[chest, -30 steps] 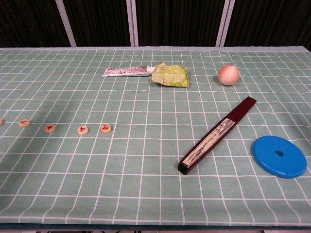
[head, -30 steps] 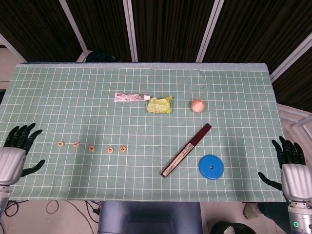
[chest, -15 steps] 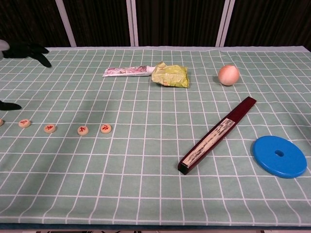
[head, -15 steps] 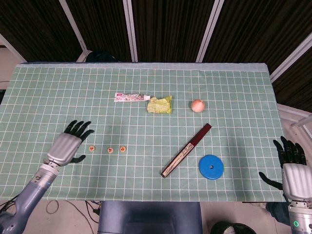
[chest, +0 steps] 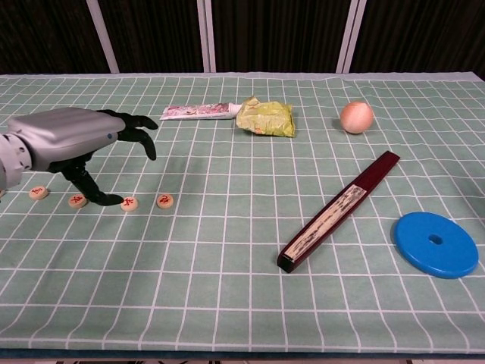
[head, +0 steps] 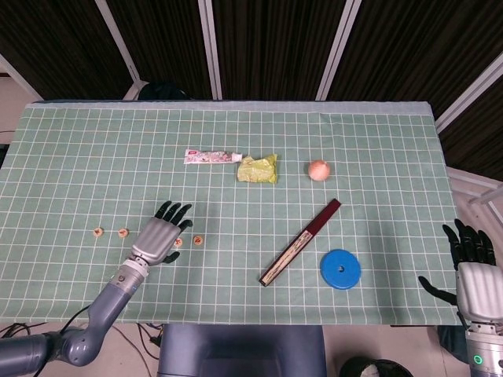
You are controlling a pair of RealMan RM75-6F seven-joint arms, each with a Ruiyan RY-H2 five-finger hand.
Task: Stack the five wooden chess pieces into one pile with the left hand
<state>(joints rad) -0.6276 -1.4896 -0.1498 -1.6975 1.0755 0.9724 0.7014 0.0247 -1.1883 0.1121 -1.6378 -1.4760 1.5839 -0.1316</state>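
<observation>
Small round wooden chess pieces with red marks lie in a row on the green grid cloth. In the head view two chess pieces lie left of my left hand and two more to its right; the hand hides the middle one. The chest view shows pieces with the left hand hovering over them, fingers spread, thumb tip down beside one, holding nothing. My right hand stays open at the right table edge.
A toothpaste tube, a crumpled yellow packet and a peach-coloured ball lie toward the back. A dark red folded fan and a blue disc sit at the front right.
My left hand has swept in from the left table edge to above the middle of the chess row, now covering one piece. The right hand and all the objects stayed put.
</observation>
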